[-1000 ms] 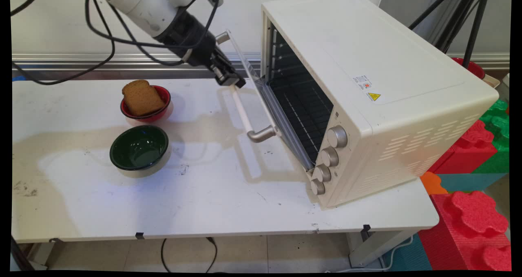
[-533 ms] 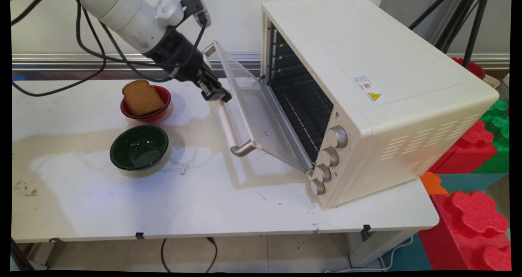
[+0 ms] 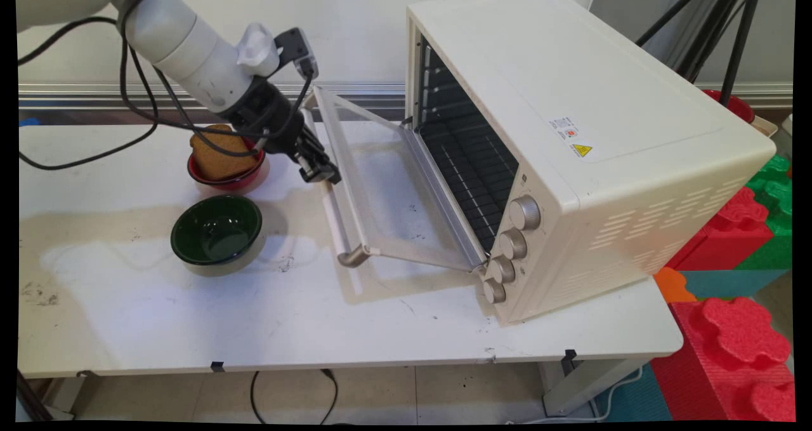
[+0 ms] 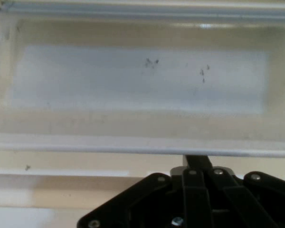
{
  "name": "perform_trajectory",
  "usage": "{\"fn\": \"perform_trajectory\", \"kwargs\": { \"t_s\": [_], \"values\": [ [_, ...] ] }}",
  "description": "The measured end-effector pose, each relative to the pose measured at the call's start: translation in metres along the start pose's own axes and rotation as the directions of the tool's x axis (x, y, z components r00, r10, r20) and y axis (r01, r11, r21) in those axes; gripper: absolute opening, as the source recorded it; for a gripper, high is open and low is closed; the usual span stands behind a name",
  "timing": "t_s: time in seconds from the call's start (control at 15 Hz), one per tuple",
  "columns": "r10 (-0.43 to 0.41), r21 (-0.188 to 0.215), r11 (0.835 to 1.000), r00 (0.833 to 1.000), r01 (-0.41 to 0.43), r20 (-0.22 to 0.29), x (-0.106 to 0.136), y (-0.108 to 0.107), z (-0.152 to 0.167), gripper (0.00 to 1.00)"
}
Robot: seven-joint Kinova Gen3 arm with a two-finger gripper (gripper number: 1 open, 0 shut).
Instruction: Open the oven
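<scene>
Nearest the camera on the white table (image 3: 317,329), a dark green bowl (image 3: 216,230) stands with nothing visible inside it. Just behind it a red bowl (image 3: 226,171) holds a brown slice of bread (image 3: 216,155) leaning upright, partly hidden by the arm's cables.

To the right of the bowls, the gripper (image 3: 320,172) is shut and empty, pressing on the oven door near its pale bar handle (image 3: 334,218); in the hand view the closed fingers sit just below the door's frame edge, with the door glass (image 4: 137,78) beyond. The door hangs nearly flat, hinged at its lower edge, the table showing through its glass pane.

The cream toaster oven (image 3: 571,139) sits on the table's right part, its dark cavity with a wire rack (image 3: 472,177) open to view. Four metal knobs (image 3: 524,212) run down its front corner. On its top sit a small label (image 3: 566,128), its print too small to read, and a yellow warning triangle (image 3: 582,150).
</scene>
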State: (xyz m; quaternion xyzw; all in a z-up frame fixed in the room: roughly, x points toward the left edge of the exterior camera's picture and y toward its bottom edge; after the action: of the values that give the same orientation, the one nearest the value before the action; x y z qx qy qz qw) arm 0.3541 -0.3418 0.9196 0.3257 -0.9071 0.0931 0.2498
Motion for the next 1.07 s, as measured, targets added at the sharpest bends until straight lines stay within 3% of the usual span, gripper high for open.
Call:
{"fn": "perform_trajectory", "kwargs": {
  "t_s": [0.67,1.07],
  "values": [
    [-0.018,0.008,1.0,0.999,0.018,0.043,-0.03,-0.003,0.023,0.0],
    [-0.018,0.025,1.0,0.999,0.017,0.031,-0.037,-0.004,0.025,0.0]
  ]
}}
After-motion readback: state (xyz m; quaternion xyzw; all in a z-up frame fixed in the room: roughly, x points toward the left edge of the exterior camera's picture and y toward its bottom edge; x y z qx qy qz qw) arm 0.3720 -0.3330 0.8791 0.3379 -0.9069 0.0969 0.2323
